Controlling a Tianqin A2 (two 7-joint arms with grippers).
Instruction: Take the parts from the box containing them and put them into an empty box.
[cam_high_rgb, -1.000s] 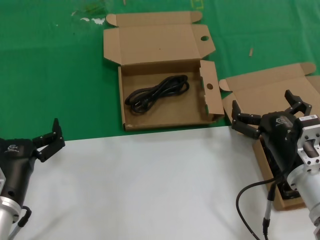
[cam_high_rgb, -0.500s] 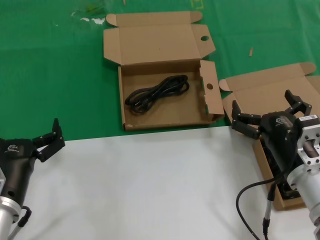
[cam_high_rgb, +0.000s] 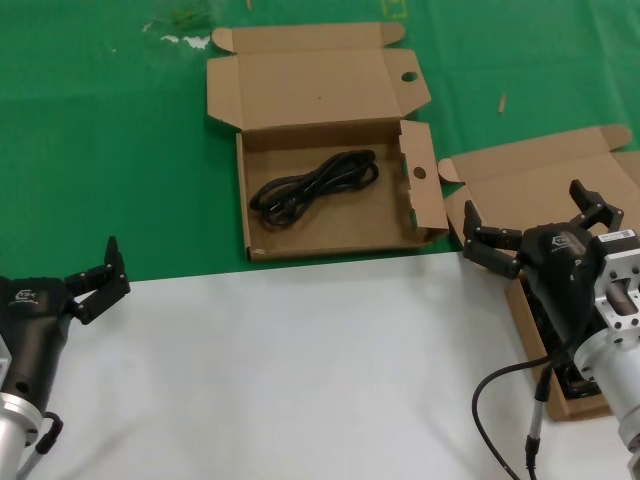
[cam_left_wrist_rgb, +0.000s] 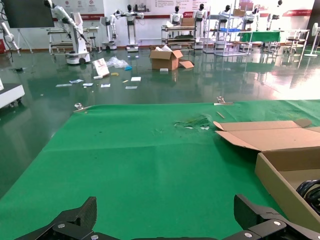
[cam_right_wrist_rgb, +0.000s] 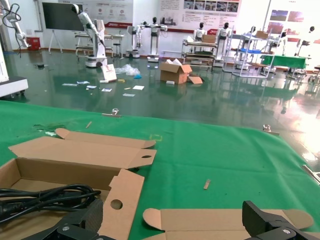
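A black coiled cable (cam_high_rgb: 315, 185) lies in the cardboard box with round-holed flaps (cam_high_rgb: 330, 245) at the middle back. It also shows in the right wrist view (cam_right_wrist_rgb: 45, 197) and the left wrist view (cam_left_wrist_rgb: 311, 189). The plain-lidded box (cam_high_rgb: 530, 170) sits at the right. My right gripper (cam_high_rgb: 525, 202) hovers over it, open and empty, and hides most of its inside. Only a bit of black cable (cam_high_rgb: 572, 383) shows there. In the right wrist view the right gripper (cam_right_wrist_rgb: 172, 222) spans the plain lid (cam_right_wrist_rgb: 215, 220). My left gripper (cam_high_rgb: 50, 268) is parked at the near left, open and empty (cam_left_wrist_rgb: 165, 212).
A green cloth (cam_high_rgb: 100, 150) covers the far half of the table and a white surface (cam_high_rgb: 280, 370) the near half. The holed box's lid (cam_high_rgb: 305, 85) lies folded back. The right arm's own cable (cam_high_rgb: 500, 400) loops over the white surface.
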